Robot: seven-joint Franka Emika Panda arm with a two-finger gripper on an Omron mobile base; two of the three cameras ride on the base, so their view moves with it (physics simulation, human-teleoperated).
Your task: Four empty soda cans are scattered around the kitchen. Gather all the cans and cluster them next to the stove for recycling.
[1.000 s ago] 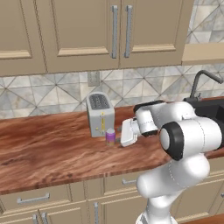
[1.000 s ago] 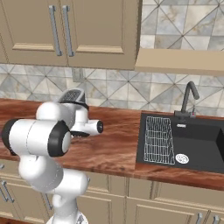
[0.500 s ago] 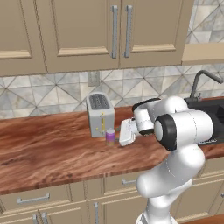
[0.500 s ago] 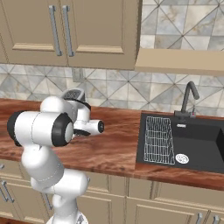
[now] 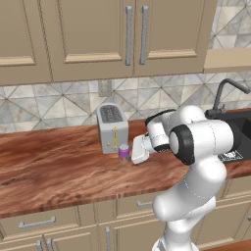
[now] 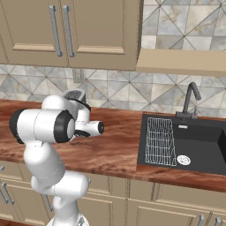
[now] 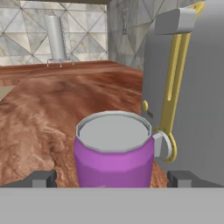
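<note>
A pale purple soda can (image 5: 124, 153) with a silver top stands upright on the wooden counter, just in front of the toaster. My gripper (image 5: 130, 155) is level with it from the right and open. In the hand view the can (image 7: 113, 153) sits close and centred between the two dark fingertips (image 7: 41, 178), which stand wide on either side with gaps to its wall. Nothing is held. The stove is out of view.
The grey toaster (image 5: 112, 128) stands right behind the can, and its yellow lever side (image 7: 192, 87) is close on the right of the hand view. A paper-towel roll (image 7: 56, 37) stands far off by the tiled wall. The black sink (image 6: 185, 141) with its faucet lies to the right.
The arm's elbow and upper links have swung a little, while the hand stays beside the purple can. The jaws remain open, and the can has not moved.
</note>
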